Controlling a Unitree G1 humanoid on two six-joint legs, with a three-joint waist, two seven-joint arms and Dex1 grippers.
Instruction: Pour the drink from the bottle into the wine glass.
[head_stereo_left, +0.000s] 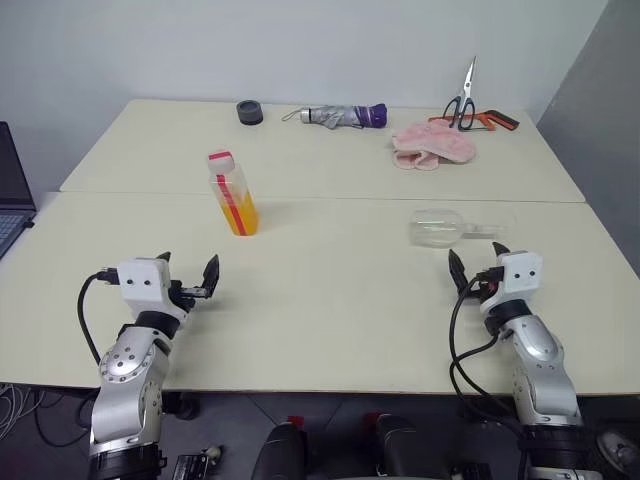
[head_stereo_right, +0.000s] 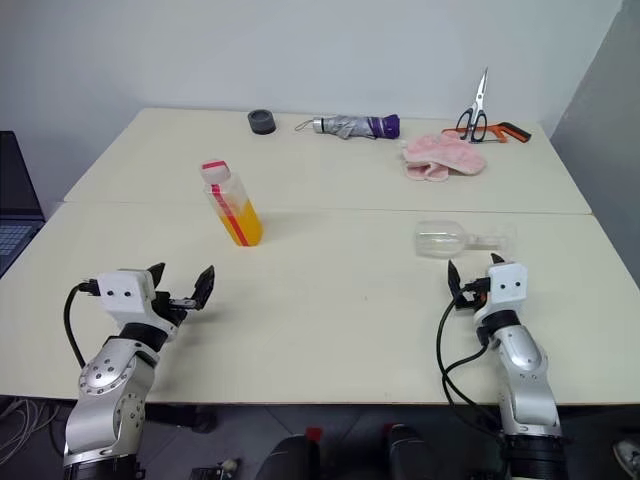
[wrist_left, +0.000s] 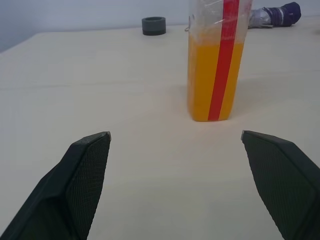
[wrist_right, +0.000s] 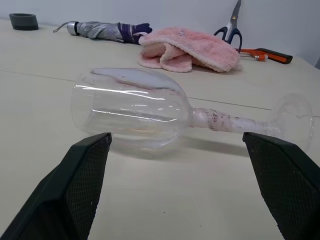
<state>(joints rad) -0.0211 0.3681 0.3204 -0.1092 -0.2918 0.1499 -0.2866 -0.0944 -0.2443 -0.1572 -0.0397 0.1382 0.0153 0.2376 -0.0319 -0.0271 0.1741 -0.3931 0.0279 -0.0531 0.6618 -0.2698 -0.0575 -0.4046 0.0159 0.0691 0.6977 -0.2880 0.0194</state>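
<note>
The bottle (head_stereo_left: 232, 195) stood upright, left of center. The glass (head_stereo_left: 445, 226) lay sideways at center right. Both the left gripper (head_stereo_left: 187, 277) and the right gripper (head_stereo_left: 477, 265) were open, empty.

On the table (head_stereo_left: 330, 320): one bottle (head_stereo_left: 233, 195), capped, at centre left; one wine glass (head_stereo_left: 445, 226) at centre right; along the top, one dark round item (head_stereo_left: 250, 112), perhaps a tape roll, one folded umbrella (head_stereo_left: 343, 116), one pink cloth (head_stereo_left: 432, 146), one pair of scissors (head_stereo_left: 463, 100) and one orange-handled tool (head_stereo_left: 497, 120).
</note>
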